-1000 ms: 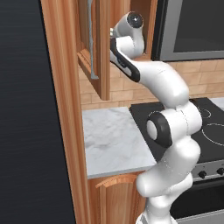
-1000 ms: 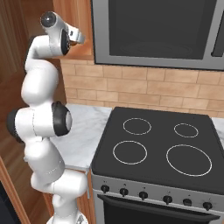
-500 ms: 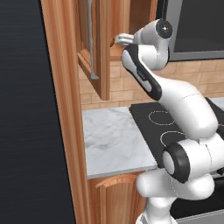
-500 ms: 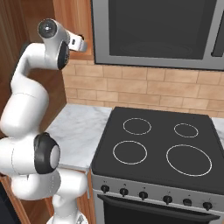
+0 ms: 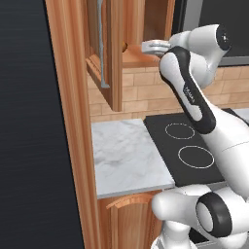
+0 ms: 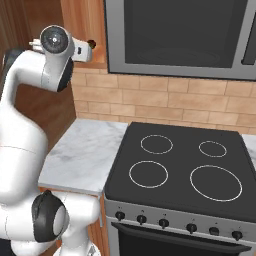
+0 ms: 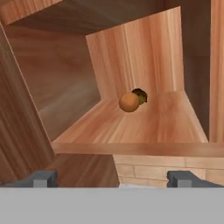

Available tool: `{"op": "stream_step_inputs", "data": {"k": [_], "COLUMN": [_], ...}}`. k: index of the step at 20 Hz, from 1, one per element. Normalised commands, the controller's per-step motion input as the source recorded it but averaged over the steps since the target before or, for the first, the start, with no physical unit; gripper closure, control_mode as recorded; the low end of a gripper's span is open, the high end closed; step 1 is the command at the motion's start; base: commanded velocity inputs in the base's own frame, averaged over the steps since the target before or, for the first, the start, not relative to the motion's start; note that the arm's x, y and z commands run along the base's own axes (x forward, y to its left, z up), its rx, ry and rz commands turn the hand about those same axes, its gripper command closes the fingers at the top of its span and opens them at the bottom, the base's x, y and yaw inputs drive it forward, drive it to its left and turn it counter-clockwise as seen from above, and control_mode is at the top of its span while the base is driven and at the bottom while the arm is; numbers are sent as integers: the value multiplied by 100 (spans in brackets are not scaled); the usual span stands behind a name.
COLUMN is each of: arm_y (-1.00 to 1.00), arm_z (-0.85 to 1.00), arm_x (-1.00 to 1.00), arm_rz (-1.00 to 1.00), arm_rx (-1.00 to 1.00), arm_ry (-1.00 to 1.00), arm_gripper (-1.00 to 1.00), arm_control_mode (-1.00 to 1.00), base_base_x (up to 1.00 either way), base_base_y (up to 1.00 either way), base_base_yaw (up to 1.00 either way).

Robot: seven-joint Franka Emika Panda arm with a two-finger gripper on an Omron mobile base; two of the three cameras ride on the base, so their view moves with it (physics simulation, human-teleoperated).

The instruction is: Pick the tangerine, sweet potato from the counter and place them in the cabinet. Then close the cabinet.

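On the cabinet (image 7: 144, 118) shelf, toward the back, the round orange tangerine (image 7: 129, 102) rests with the dark sweet potato (image 7: 140, 95) touching it from behind. My gripper (image 7: 113, 179) is open and holds nothing; it sits just outside the shelf's front edge, facing in. From the left base view the gripper (image 5: 150, 46) hangs level with the shelf, right of the open cabinet door (image 5: 108, 53), and a sliver of the tangerine (image 5: 124, 46) peeks past that door. In the right base view the gripper (image 6: 91, 44) points at the cabinet (image 6: 82, 22).
The door's grey bar handle (image 5: 100, 29) faces left. Below lies the marble counter (image 5: 127, 156), beside the black stovetop (image 6: 180, 167). A microwave (image 6: 180, 35) hangs right of the cabinet. A tall wooden panel (image 5: 73, 121) borders the counter on the left.
The hand has drawn back to the right, out of the cabinet opening, and the arm's elbow has swung far to the right. Tangerine and sweet potato stay on the shelf.
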Motion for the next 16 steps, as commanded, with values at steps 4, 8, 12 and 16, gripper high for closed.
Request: {"op": "stream_step_inputs", "data": {"k": [4, 8, 12, 16], "arm_y": [0, 0, 14, 33], "arm_z": [32, 25, 9, 4], "arm_x": [-93, -76, -58, -47], "arm_rz": [14, 7, 2, 0], "arm_rx": [0, 0, 0, 0], "arm_ry": [5, 6, 10, 9], "arm_gripper": [-100, -100, -100, -100], "arm_control_mode": [-100, -100, -100, -100], "base_base_x": [0, 0, 0, 0], "base_base_y": [0, 0, 0, 0], "base_base_yaw": [0, 0, 0, 0]}}
